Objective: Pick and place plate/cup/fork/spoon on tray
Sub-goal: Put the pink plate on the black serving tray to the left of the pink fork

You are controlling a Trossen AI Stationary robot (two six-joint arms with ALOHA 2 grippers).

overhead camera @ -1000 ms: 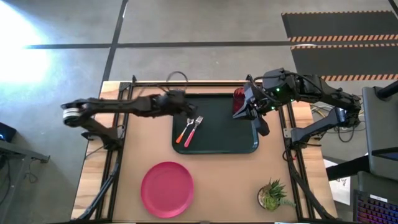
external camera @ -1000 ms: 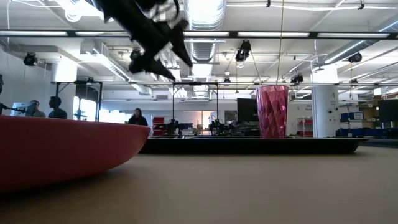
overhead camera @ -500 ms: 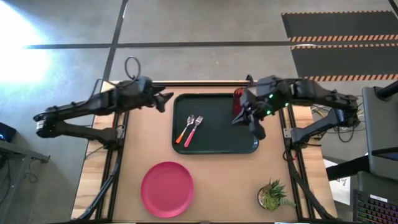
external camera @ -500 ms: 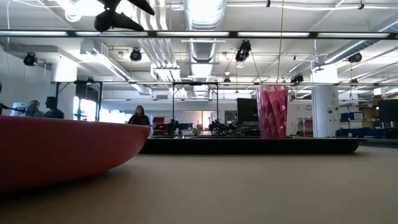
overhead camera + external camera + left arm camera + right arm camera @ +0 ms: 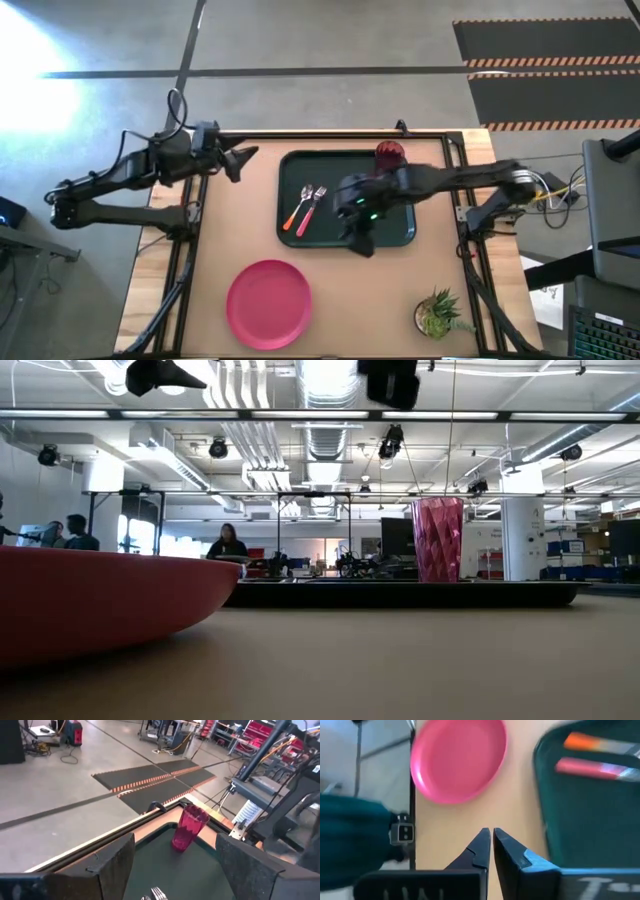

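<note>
Right end effector [image 5: 365, 243] hangs over the tray's [image 5: 392, 230] near edge, fingers pinched nearly together and holding nothing; the plate [image 5: 268, 303] sits on the desk [image 5: 360, 300] just ahead of it. Cup [image 5: 389, 156], fork [image 5: 312, 209] and spoon [image 5: 297, 208] are behind it on the tray. Left end effector [image 5: 243, 157] hovers off the tray's far corner, spread wide, empty.

No readable words, brands or numbers anywhere in these views. Only pale partial marks, one perhaps a letter T, on the right gripper [image 5: 491, 845] body, lower left and lower right of the right wrist view. Too cut off to read.

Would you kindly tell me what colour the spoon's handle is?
Orange. The spoon lies on the tray; the high view shows it best.
</note>
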